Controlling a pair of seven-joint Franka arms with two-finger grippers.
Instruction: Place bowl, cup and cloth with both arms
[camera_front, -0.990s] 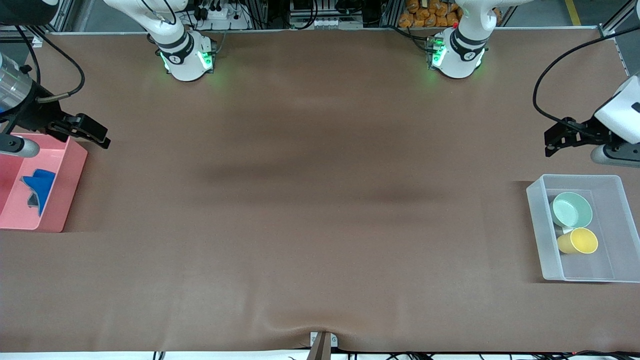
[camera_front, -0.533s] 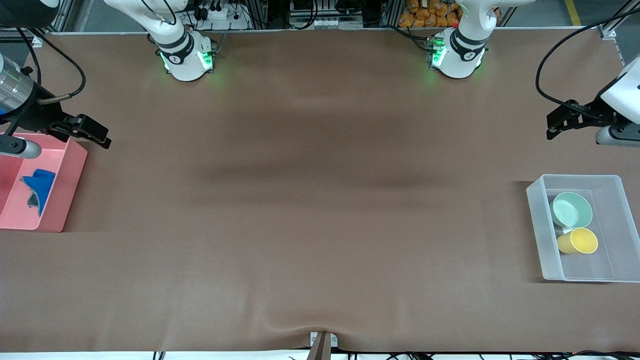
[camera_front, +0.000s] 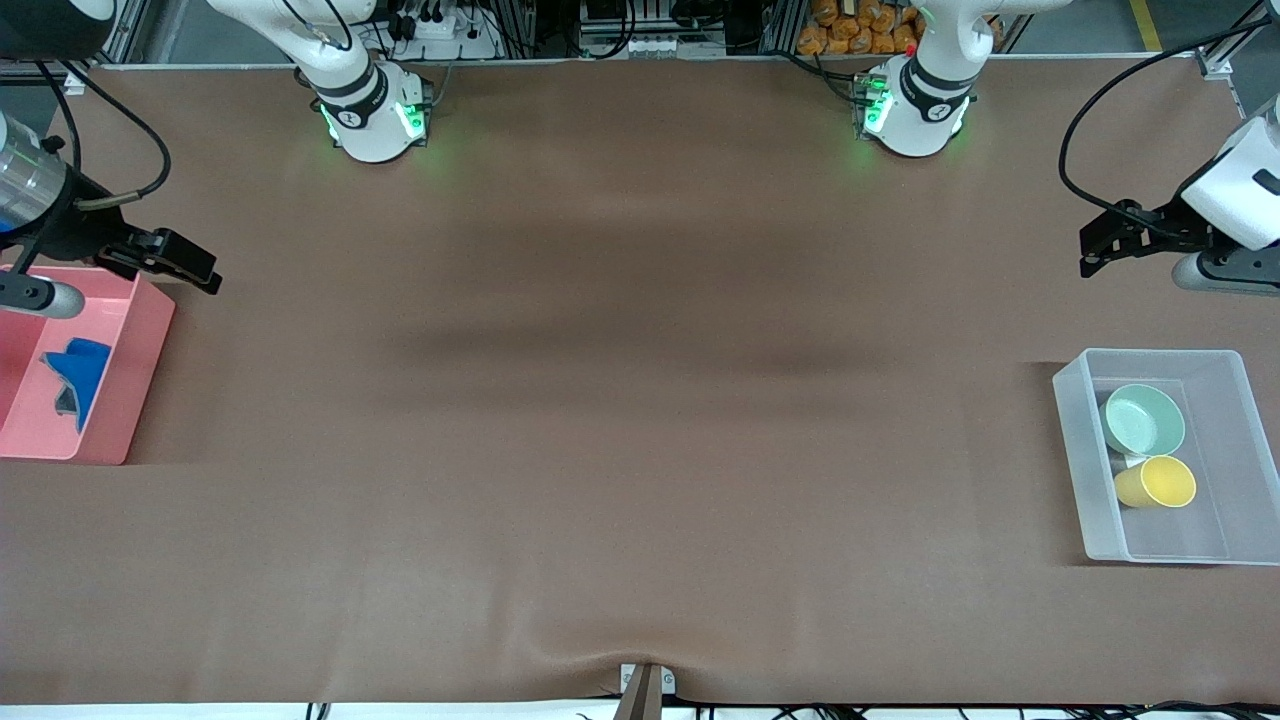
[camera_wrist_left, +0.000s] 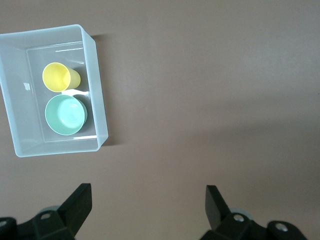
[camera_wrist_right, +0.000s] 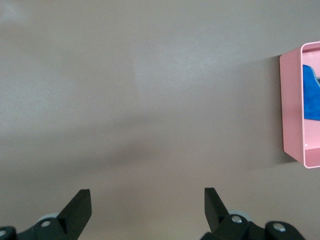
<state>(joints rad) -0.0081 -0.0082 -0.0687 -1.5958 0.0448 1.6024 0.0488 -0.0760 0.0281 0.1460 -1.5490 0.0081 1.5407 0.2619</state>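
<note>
The mint-green bowl and the yellow cup, standing upright, are in the clear plastic bin at the left arm's end of the table; both show in the left wrist view, bowl and cup. The blue cloth lies in the pink bin at the right arm's end; it shows in the right wrist view. My left gripper is open and empty over bare table beside the clear bin. My right gripper is open and empty over the table beside the pink bin's corner.
A brown mat covers the table. The two arm bases stand along the table's edge farthest from the front camera. Cables loop from both wrists. A small clamp sits at the mat's nearest edge.
My left gripper has drifted away from the clear bin, then shifted slightly toward the table's middle. My right gripper has barely moved.
</note>
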